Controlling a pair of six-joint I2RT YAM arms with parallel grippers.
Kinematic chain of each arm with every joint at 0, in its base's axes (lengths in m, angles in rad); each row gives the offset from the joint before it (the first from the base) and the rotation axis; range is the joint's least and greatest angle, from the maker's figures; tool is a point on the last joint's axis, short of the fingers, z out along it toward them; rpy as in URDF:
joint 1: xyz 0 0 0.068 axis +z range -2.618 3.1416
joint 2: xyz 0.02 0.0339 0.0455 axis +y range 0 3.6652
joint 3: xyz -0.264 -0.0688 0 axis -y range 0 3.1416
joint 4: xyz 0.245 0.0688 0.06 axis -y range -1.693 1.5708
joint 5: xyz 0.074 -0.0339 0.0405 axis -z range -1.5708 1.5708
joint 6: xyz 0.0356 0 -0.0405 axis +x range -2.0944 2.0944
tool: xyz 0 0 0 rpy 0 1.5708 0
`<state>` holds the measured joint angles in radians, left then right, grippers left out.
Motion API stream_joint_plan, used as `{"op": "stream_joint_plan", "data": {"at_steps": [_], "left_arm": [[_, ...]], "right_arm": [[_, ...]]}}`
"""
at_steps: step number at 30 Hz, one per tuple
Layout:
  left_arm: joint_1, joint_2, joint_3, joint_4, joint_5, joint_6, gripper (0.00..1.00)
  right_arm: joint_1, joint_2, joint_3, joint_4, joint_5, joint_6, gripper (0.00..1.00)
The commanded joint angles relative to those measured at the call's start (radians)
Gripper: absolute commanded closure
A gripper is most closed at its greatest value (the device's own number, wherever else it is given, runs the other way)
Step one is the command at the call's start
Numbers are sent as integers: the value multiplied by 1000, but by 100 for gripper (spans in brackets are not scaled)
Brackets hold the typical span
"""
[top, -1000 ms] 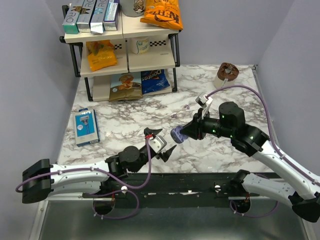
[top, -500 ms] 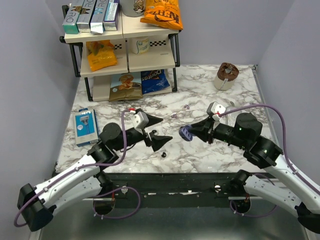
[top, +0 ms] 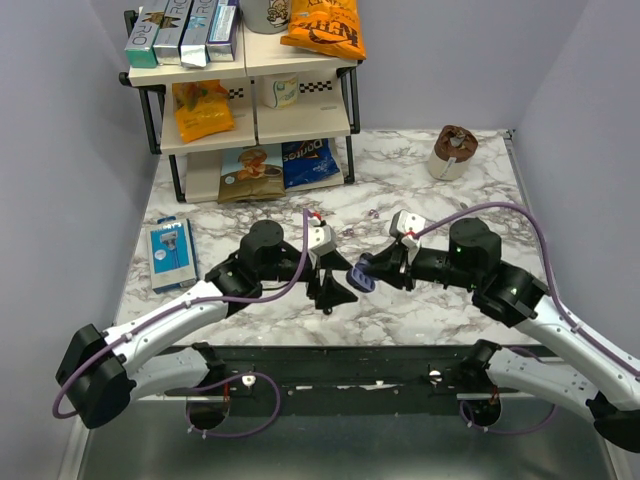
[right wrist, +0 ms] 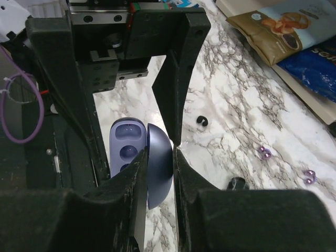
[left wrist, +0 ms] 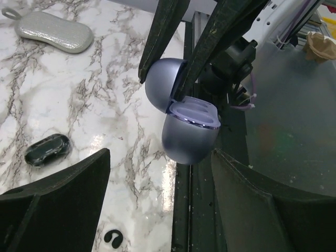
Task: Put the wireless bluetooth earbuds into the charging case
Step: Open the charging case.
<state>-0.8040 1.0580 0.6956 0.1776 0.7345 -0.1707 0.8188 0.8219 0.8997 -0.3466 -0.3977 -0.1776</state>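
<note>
Earbud (left wrist: 47,149) lies flat near the near edge of the surface (top: 450,310), just beside the wide-open, empty left pincer (top: 332,291), the nearer one; right pincer (top: 378,268) clamps the open case (left wrist: 189,136) close by.

The white, grey-veined marble worktop (top: 250,225) carries a glossy black oblong piece just outside the left finger of the left pincer (top: 335,293). A small black C-shaped piece (right wrist: 201,121) lies just past the tips of the right pincer (top: 365,273), with tiny lilac specks (right wrist: 264,152) off to that pincer's right. A blue blister pack (top: 172,255) lies well to the left of the left pincer, and far beyond both stands a shelf rack (top: 250,100) with snack bags (top: 305,163) at its foot.
</note>
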Motion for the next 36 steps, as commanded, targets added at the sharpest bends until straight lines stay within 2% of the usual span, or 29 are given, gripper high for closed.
{"op": "stream_joint_plan", "data": {"at_steps": [1,7,20,25,27,30,34,36], "left_arm": [[2,22,13,39,52,33,20],[-3,20,-27,132,43,14,32],[-61,-30,-107,204,-10,11,39],[-81,-41,-119,214,-24,10,54],[-84,-44,-126,223,-32,4,56],[-86,-47,-130,244,-38,-18,54],[-87,-53,-140,276,-40,-47,43],[-87,-55,-146,284,-44,-55,41]], "right_arm": [[13,22,31,-14,-43,-3,99],[14,56,30,1,-61,24,99],[14,102,16,43,-108,61,99],[14,100,13,44,-110,64,99],[14,99,11,44,-109,64,99],[14,100,7,46,-105,64,99],[14,97,2,46,-104,64,99],[14,97,1,47,-101,66,99]]}}
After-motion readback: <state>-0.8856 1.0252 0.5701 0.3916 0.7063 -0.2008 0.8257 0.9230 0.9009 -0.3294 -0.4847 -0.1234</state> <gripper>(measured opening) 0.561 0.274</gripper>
